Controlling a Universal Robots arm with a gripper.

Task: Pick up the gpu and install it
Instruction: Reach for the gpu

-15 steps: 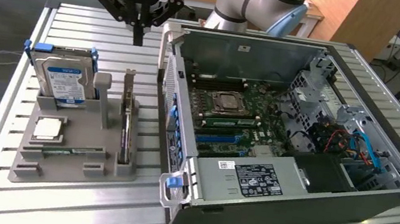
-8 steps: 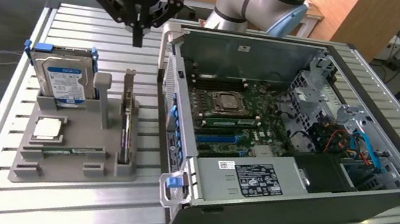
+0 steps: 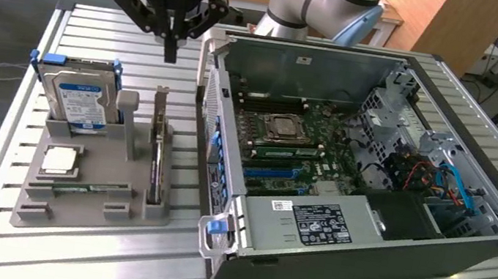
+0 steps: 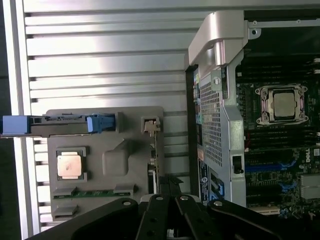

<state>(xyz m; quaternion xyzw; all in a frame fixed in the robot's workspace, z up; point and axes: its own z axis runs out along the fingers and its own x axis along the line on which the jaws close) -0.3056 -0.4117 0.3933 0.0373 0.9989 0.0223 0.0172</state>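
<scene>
The gpu (image 3: 159,147) stands on its long edge in a slot at the right side of the grey holder (image 3: 90,213), next to the open computer case (image 3: 315,223). In the wrist view the gpu (image 4: 152,167) shows edge-on as a thin dark strip. My gripper (image 3: 171,52) hangs high above the gpu, apart from it. Its fingers are shut together with nothing between them. The wrist view has the gripper (image 4: 168,183) pointing down near the holder's (image 4: 125,160) edge.
The holder also carries a hard drive (image 3: 82,101) with blue clips, a processor (image 3: 60,159) and a memory stick (image 3: 84,189). The case lies open with its motherboard (image 3: 297,147) exposed. The slatted metal table (image 3: 64,252) ends close to the holder's left side.
</scene>
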